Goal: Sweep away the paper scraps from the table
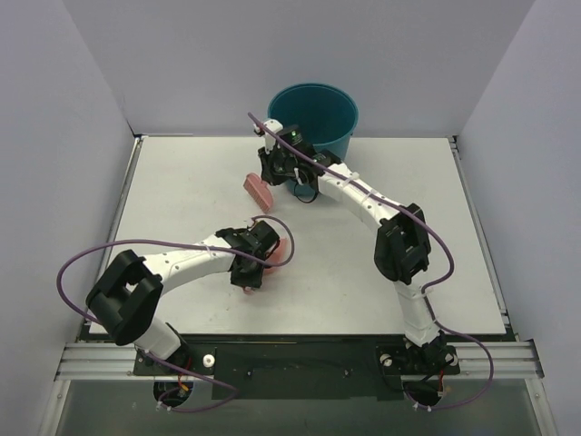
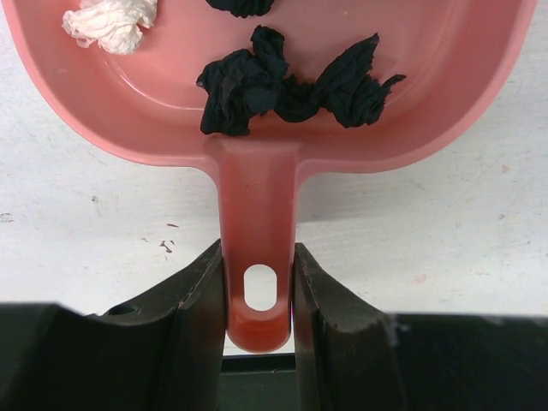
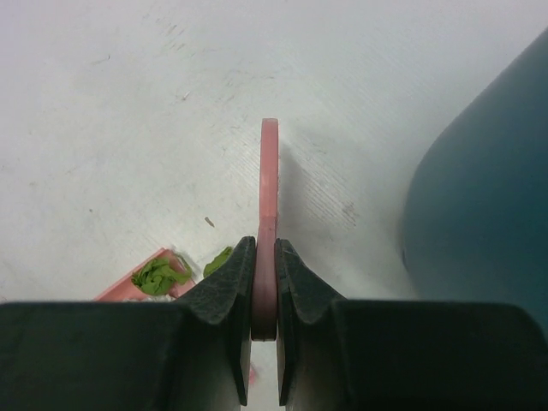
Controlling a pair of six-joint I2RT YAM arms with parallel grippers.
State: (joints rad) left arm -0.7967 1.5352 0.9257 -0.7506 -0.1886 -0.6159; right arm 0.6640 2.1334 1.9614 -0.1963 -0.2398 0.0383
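Note:
My left gripper is shut on the handle of the pink dustpan, which rests on the white table near the middle. Inside the pan lie paper scraps: black crumpled ones and a white one. My right gripper is shut on the thin pink brush handle, seen edge-on. In the top view the brush head hangs just left of that gripper, near the bucket. Green scraps show by a pink edge at the lower left of the right wrist view.
A teal bucket stands at the table's far edge, right beside the right gripper, and fills the right side of its wrist view. Grey walls close in the table on the left, right and back.

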